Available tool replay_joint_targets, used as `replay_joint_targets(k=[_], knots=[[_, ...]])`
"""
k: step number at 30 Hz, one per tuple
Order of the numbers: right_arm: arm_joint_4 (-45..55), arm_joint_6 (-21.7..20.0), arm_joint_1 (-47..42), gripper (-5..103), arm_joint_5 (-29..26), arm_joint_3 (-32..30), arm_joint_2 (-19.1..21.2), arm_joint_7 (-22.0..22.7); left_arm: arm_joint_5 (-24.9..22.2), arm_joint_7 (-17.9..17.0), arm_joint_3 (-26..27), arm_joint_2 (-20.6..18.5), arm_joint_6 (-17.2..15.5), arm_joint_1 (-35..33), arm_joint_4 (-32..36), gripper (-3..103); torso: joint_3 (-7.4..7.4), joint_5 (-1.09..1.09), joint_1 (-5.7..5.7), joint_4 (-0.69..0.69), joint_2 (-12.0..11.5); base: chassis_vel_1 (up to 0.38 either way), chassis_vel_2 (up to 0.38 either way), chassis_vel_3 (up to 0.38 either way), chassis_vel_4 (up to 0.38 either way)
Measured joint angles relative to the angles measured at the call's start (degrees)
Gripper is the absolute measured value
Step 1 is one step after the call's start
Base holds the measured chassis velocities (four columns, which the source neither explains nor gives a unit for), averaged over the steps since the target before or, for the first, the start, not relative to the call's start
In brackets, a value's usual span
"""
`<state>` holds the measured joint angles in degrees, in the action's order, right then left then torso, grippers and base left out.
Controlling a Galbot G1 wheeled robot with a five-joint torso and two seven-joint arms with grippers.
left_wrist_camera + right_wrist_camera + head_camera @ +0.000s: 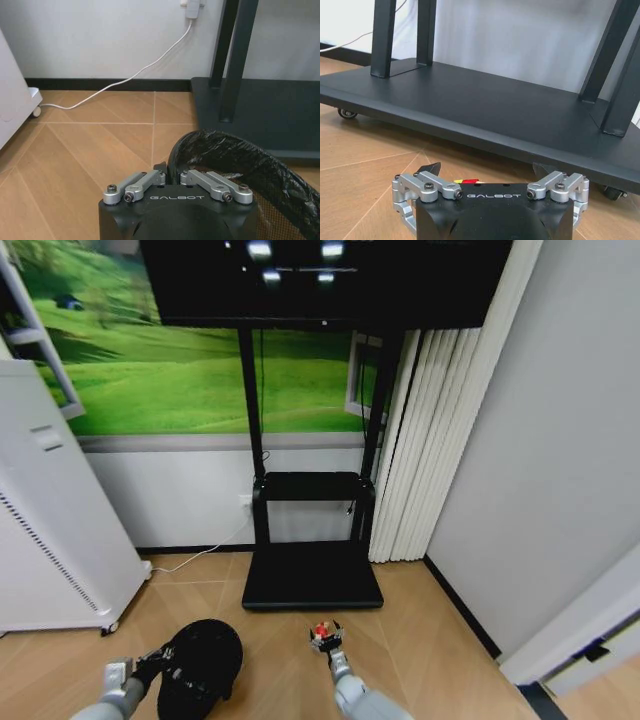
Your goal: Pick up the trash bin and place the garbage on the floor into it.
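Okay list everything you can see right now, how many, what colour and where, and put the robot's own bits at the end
Bin: one, black with black liner, over the floor at lower left, rim clamped by the left gripper.
Trash: one small red and yellow piece, between the right gripper's open fingers.
Floor: tan herringbone wood.
TV stand: one, black, flat wheeled base by the wall, screen above.
Cable: one, white, from a wall socket along the floor.
Appliance: one, white, on the left.
Curtain: one, white, right of the stand.
Left gripper: shut on the bin.
Right gripper: right of the bin, before the stand, open around the trash.
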<state>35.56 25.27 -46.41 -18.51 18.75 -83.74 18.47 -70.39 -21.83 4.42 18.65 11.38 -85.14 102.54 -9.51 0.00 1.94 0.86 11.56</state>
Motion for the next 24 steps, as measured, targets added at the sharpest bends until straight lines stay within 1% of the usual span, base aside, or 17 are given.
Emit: replay_joint_targets(k=[1,2,5,7,10,14,16,17,20,24], knots=[[0.0,0.0,0.0,100,0.0,0.0,0.0,0.0,0.0,0.0,0.0,0.0,0.0,0.0,0.0,8,0.0,0.0,0.0,0.0,0.0,-0.145,-0.014,0.075,-0.006],[1.0,0.0,-0.6,100,0.0,0.1,0.2,0.5,0.0,0.0,0.0,0.0,0.0,0.0,0.0,8,0.0,0.0,0.0,-0.04,0.0,-0.033,0.013,0.075,-0.016],[2.0,0.4,-1.5,100,0.5,0.2,0.6,0.9,0.1,0.0,0.0,0.2,0.0,0.0,0.0,8,0.02,0.0,-0.02,-0.05,0.0,0.048,0.002,-0.047,-0.005],[3.9,0.8,-3.1,100,2.3,0.5,1.1,1.9,0.3,0.0,0.0,0.4,0.0,0.0,-0.1,8,0.03,0.0,-0.04,-0.07,0.0,0.117,-0.005,-0.071,-0.002],[4.1,0.8,-3.9,100,3.2,0.9,1.1,2.4,0.5,0.0,-0.1,0.5,0.0,0.0,-0.1,8,0.03,-0.01,-0.04,-0.07,0.0,0.067,-0.006,-0.033,0.008],[2.9,0.3,-3.4,100,3.5,1.3,0.1,2.4,0.5,-0.1,0.1,0.4,-0.1,-0.5,0.6,8,0.02,-0.01,-0.04,-0.06,0.0,0.0,0.0,0.0,0.0],[2.1,-0.5,-2.1,100,3.1,1.8,-0.7,2.3,0.7,-0.2,1.8,0.0,-0.1,-2.1,0.9,8,0.02,0.0,-0.04,-0.05,0.0,0.0,0.0,0.0,0.0],[2.1,-0.5,-2.1,100,3.1,1.8,-0.7,2.3,0.7,-0.2,1.8,0.0,-0.1,-2.1,0.9,8,0.02,0.0,-0.04,-0.05,0.0,0.0,0.0,0.0,0.0],[1.4,-1.7,-0.3,100,1.6,2.8,-1.7,2.3,1.4,-0.2,5.2,0.1,-0.1,-5.6,1.2,8,0.02,0.0,-0.04,-0.05,0.0,0.0,0.0,0.0,0.0],[1.0,-2.6,0.4,100,-0.1,3.5,-2.2,2.0,1.9,-0.2,6.8,0.5,-0.1,-7.2,1.2,8,0.02,0.01,-0.04,-0.07,0.0,0.0,0.0,0.0,0.0]])
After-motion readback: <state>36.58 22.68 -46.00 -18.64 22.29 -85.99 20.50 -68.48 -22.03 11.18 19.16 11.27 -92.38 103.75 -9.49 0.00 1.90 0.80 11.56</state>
